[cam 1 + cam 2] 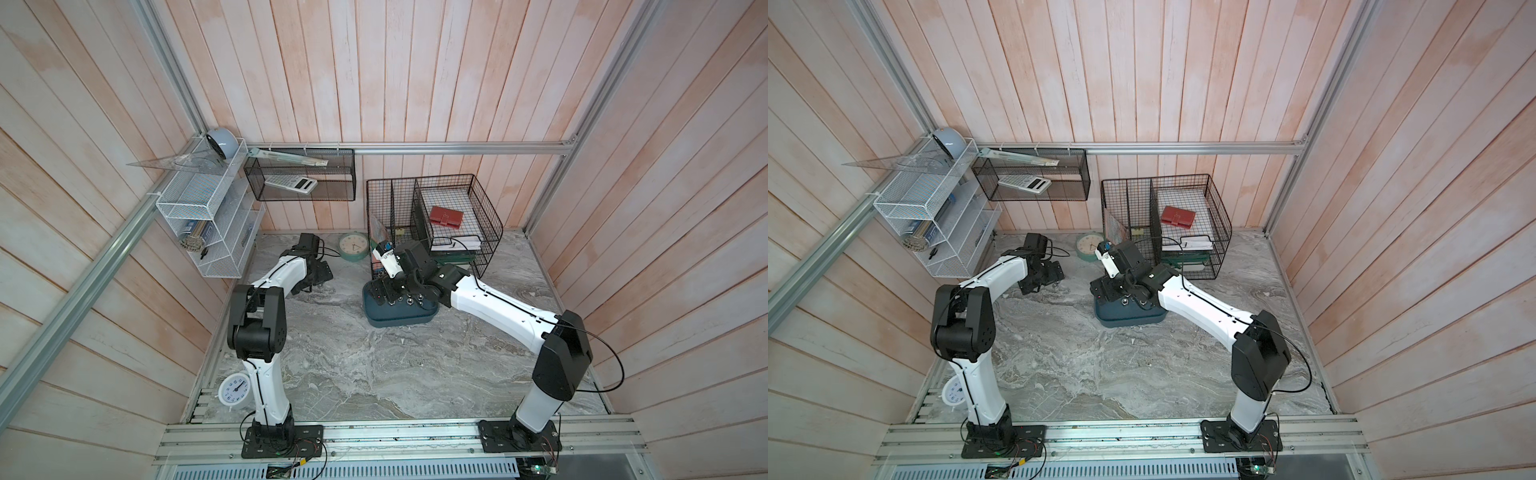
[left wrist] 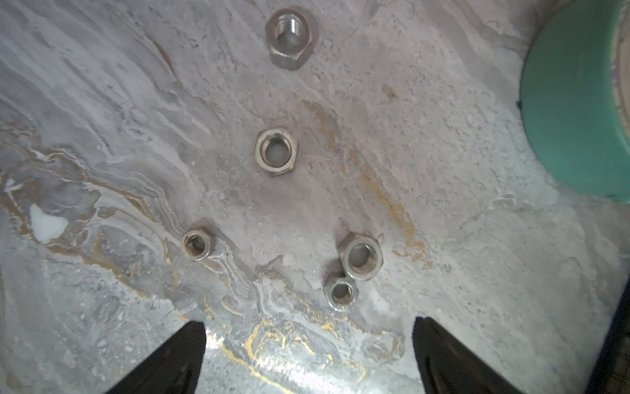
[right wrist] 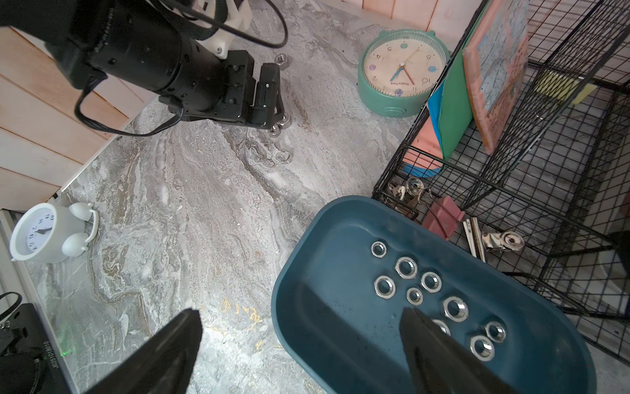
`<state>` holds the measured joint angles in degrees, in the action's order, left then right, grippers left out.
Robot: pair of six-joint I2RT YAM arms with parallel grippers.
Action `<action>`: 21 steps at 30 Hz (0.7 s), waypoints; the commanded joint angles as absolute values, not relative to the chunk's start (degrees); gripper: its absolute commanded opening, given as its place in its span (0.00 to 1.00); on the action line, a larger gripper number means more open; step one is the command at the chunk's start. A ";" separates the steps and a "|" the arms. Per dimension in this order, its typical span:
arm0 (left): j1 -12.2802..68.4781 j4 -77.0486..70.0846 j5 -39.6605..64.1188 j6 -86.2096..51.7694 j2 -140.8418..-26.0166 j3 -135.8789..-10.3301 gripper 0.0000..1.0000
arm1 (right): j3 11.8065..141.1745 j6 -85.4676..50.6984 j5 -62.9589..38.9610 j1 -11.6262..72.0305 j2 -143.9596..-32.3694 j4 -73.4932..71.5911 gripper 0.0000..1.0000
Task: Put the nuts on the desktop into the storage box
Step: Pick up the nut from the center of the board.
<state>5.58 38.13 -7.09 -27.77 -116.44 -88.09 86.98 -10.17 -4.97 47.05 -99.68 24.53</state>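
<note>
left end effector (image 2: 308, 322), spread wide, hovers over 5 nuts (image 2: 276, 151) on the far counter (image 2: 102, 136); right end effector (image 3: 300, 311), wide and empty, above the box (image 3: 324, 273). next, i'd guess: pinch 1.

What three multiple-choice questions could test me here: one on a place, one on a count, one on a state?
1. The storage box lies: A) beside the black wire organiser; B) on a wall shelf; C) against the white clock.
2. Nuts on the desktop in the left wrist view: A) two; B) five; C) nine.
3. The left end effector is: A) open, empty; B) shut on a nut; C) shut on a clock.
Answers: 1A, the organiser stands right beside it; 2B, five lie there; 3A, jaws apart, nothing between.
</note>
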 commanded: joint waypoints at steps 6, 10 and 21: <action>5.98 38.91 -4.53 -26.55 -122.25 -94.23 0.89 | 89.21 -9.18 -4.41 47.20 -100.90 26.13 0.98; 6.23 39.58 -3.98 -26.57 -124.51 -96.50 0.83 | 89.11 -9.14 -4.48 47.21 -100.87 26.11 0.98; 7.20 39.92 -3.87 -27.71 -129.02 -100.01 0.64 | 88.25 -9.49 -4.22 47.20 -100.13 26.15 0.98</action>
